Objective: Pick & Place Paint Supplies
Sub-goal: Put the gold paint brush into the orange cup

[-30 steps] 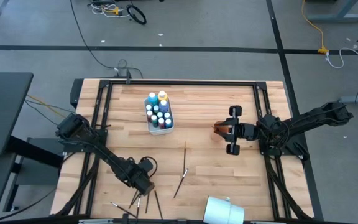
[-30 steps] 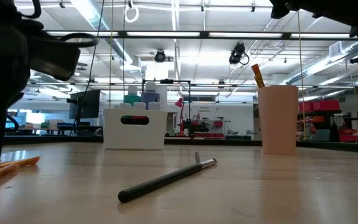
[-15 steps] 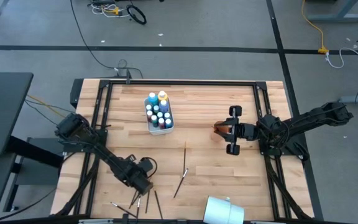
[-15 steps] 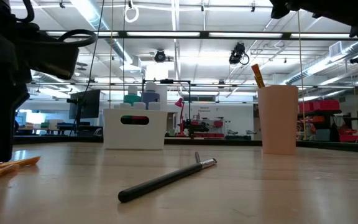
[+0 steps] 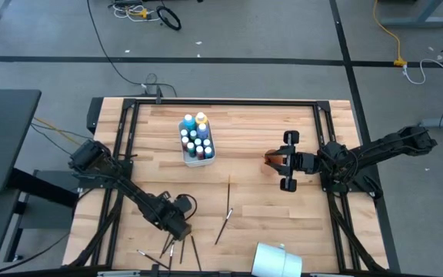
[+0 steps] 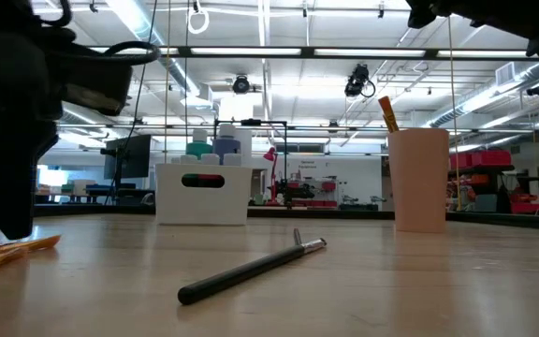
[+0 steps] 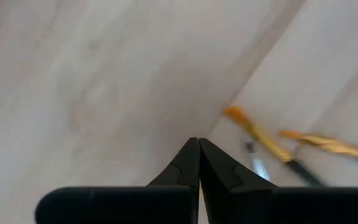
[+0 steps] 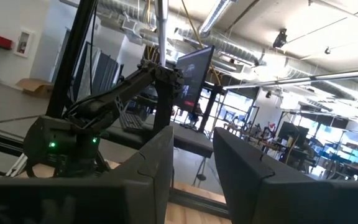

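The left hand [image 5: 178, 228] is clenched tight, fingertips [image 7: 197, 163] pressed together just short of the cluster of about five brushes [image 5: 164, 250] at the near desk [image 5: 244, 131] edge; whether it grips one I cannot tell. Its arm slants low. Two more brushes [image 5: 226, 208] lie mid-desk. The right hand [image 5: 287, 161] hovers level, half-open. Farther off, a white caddy [image 5: 197, 140] holds about a dozen paint bottles [image 5: 197, 138].

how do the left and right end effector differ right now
The left end effector is shut, down low over the brushes near the table's front edge. The right end effector is open, with a gap between its fingers, raised mid-table beside an orange-brown object. Both are dark and two-fingered.
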You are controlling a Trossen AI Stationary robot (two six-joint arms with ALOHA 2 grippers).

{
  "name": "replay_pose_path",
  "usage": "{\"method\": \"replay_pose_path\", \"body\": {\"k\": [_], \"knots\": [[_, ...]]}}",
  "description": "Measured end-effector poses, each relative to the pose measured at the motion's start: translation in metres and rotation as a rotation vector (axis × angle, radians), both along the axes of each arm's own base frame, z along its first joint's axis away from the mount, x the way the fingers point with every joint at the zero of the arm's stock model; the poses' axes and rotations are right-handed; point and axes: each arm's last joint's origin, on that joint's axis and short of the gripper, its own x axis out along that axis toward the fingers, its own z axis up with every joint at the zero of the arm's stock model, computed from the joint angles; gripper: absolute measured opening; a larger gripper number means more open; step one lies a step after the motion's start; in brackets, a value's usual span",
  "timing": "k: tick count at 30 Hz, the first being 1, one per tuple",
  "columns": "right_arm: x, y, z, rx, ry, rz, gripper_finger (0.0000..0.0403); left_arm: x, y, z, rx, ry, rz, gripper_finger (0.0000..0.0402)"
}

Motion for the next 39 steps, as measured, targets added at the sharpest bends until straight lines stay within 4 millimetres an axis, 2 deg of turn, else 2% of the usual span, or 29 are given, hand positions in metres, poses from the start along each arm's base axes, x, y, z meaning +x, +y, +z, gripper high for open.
{"method": "replay_pose_path", "body": {"k": [3,13,19,33,36,39], "knots": [[0.0,0.0,0.0,0.0,0.0,0.0,0.0119,-0.0009,-0.0012,0.0005,-0.034,0.022,0.018,0.002],[0.0,0.0,0.0,0.0,0.0,0.001,0.0119,-0.0003,-0.0006,0.0008,-0.016,0.002,0.04,0.011],[0.0,0.0,0.0,0.0,0.0,0.001,0.0119,-0.0042,0.001,0.0003,-0.037,0.054,0.119,0.0134],[0.0,0.0001,0.0,-0.001,0.0,0.002,0.0119,-0.0025,-0.0024,-0.0067,-0.04,0.066,0.123,0.0094],[0.0,0.0001,0.0,-0.001,0.0,0.003,0.0119,-0.0027,-0.002,-0.0072,-0.025,0.059,0.124,0.0071],[-0.0001,0.0001,0.0001,-0.001,0.0,0.003,0.0119,-0.0032,-0.001,-0.0078,-0.012,0.059,0.147,0.0032]]}}
